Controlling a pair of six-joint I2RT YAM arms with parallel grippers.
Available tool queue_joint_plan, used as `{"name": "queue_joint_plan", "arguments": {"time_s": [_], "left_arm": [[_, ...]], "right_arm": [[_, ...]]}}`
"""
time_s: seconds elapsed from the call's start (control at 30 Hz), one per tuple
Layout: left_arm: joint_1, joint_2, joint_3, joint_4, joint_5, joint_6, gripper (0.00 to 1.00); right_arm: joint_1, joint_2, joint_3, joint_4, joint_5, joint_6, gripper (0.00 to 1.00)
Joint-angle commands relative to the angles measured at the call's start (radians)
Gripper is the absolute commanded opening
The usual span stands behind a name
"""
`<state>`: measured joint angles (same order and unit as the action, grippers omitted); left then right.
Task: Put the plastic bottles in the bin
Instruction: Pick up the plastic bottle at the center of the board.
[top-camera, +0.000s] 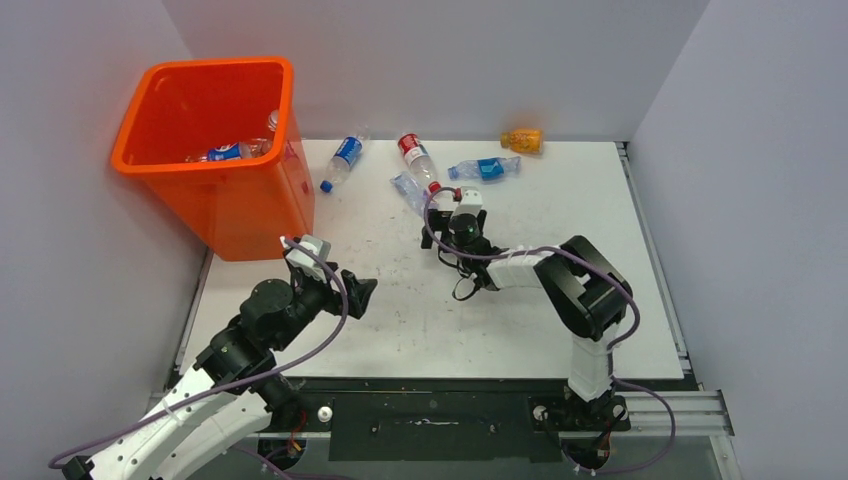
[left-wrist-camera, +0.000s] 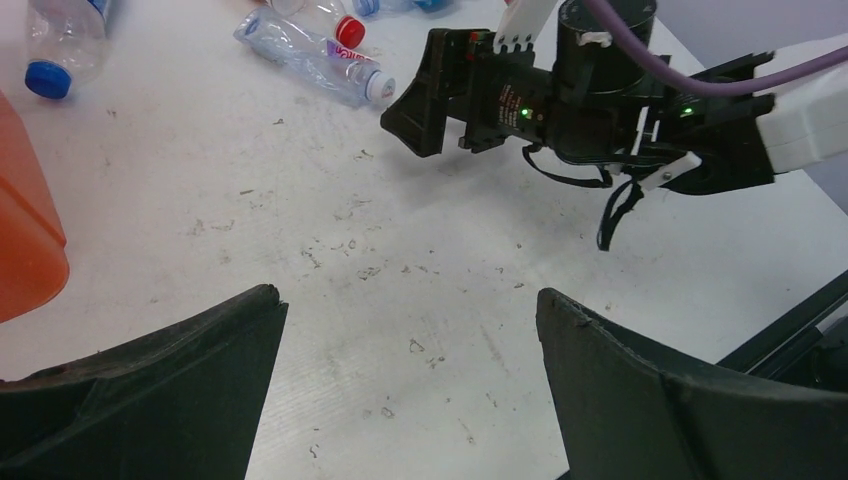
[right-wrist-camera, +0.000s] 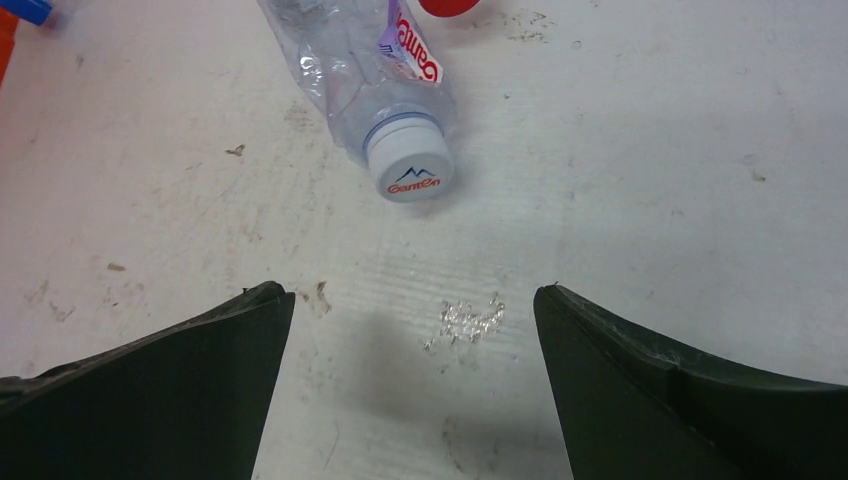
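Right gripper (right-wrist-camera: 415, 292) stands spread wide and empty just short of a crumpled clear plastic bottle (right-wrist-camera: 350, 60) with a white cap (right-wrist-camera: 412, 172) lying on the white table (right-wrist-camera: 650, 150). Left gripper (left-wrist-camera: 410, 300), also spread and empty, hovers near the tall bright-orange plastic bin (top-camera: 250, 210).

The left arm (top-camera: 265, 312) and right arm (top-camera: 582, 290) are black-jointed with white shells and looping purple cables (left-wrist-camera: 690, 84).

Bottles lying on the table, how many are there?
5: blue-label bottle beside the bin, red-label bottle, crushed clear bottle before the right gripper, second blue-label bottle, orange bottle at the back. None seems hidden.
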<state>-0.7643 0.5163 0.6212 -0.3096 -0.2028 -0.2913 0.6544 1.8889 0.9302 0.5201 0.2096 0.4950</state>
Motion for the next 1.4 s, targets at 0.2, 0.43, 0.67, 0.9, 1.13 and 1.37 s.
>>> {"name": "queue_joint_plan", "arguments": {"time_s": [0.2,0.43,0.67,0.9,1.13,1.37], "left_arm": [[0.008,-0.023,-0.003,0.044,-0.021,-0.019,0.96],[0.013,-0.035,-0.001,0.040,-0.024,-0.019,0.96],[0.014,-0.045,-0.005,0.040,-0.032,-0.017,0.96],[0.020,-0.046,-0.004,0.040,-0.031,-0.017,0.96],[0.019,-0.051,-0.009,0.041,-0.048,-0.017,0.96],[0.020,-0.071,-0.015,0.044,-0.093,-0.008,0.96]], "right_arm": [[-0.029,0.198,0.193,0.061,-0.015,-0.068,0.97],[-0.033,0.290,0.291,0.021,-0.012,-0.087,0.83],[-0.032,0.301,0.276,0.035,-0.023,-0.077,0.50],[-0.029,0.250,0.220,0.058,-0.053,-0.081,0.24],[0.017,0.103,0.085,0.100,-0.053,-0.108,0.05],[0.147,-0.176,-0.100,0.052,0.002,-0.088,0.05]]}}
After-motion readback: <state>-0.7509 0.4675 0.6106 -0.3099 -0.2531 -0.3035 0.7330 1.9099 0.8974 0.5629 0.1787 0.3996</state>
